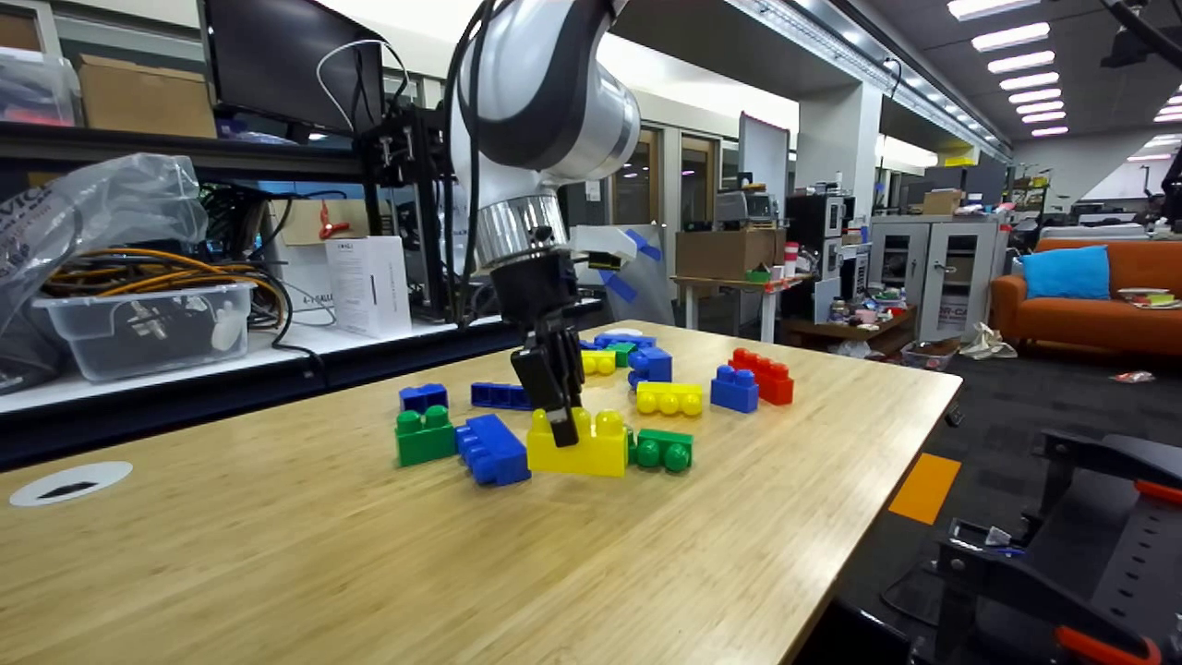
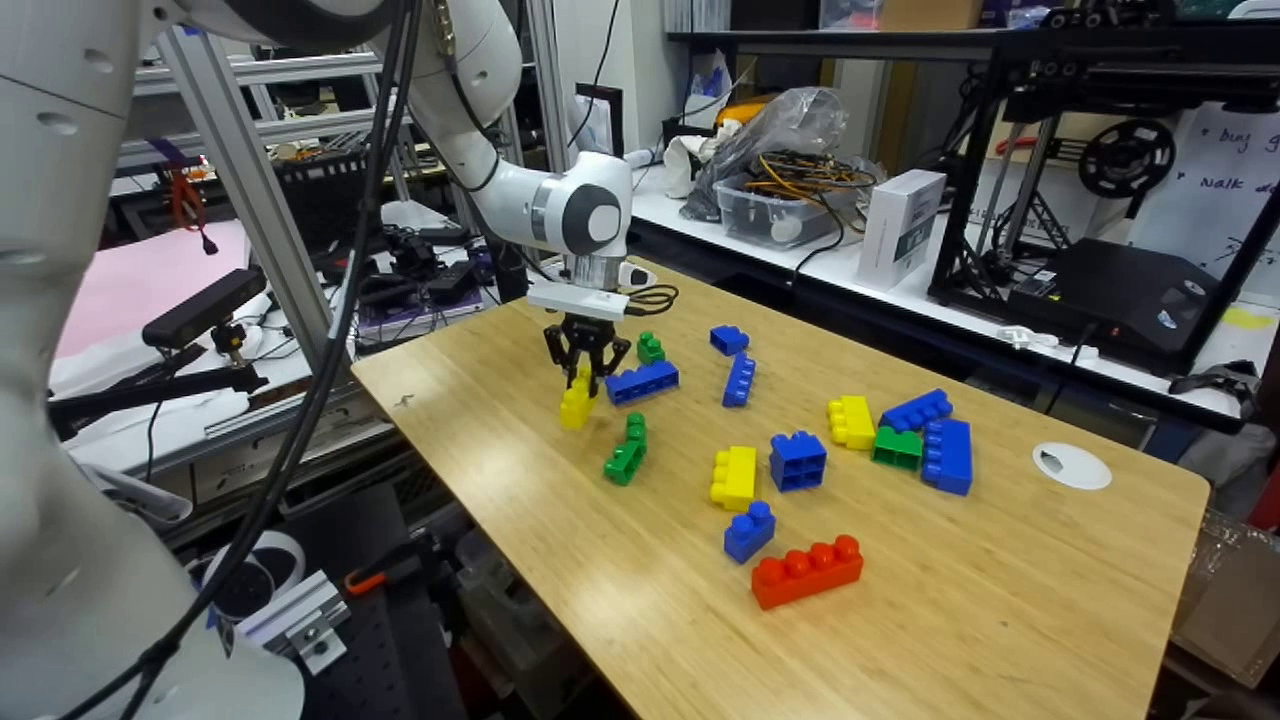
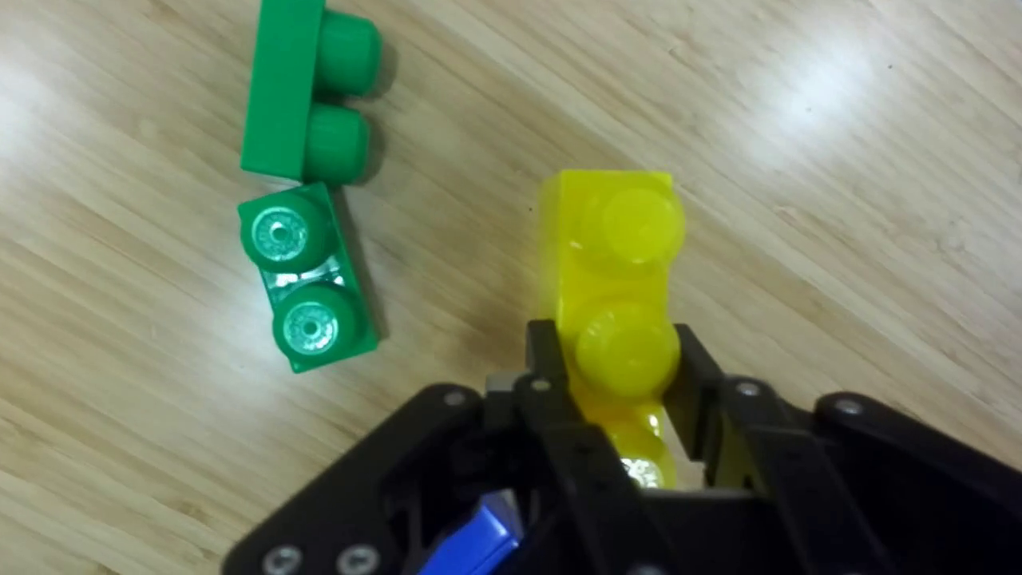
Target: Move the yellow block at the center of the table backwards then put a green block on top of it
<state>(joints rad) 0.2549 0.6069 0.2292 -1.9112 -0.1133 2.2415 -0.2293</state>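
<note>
you have the gripper (image 3: 617, 351) clamped across the three-stud yellow brick (image 3: 619, 275), jaws part-way apart beside its middle stud. the brick is on or just above the light-wood table (image 1: 369, 573), you can't tell which, near a long blue brick (image 1: 499, 450). expect stiff, light, slightly slick plastic; grip squarely on the flat long sides.

Site type: lab. Indicators in an exterior view: 3D printer (image 2: 1115, 295) at 3 o'clock, metal frame (image 2: 255, 190) at 10.
</note>
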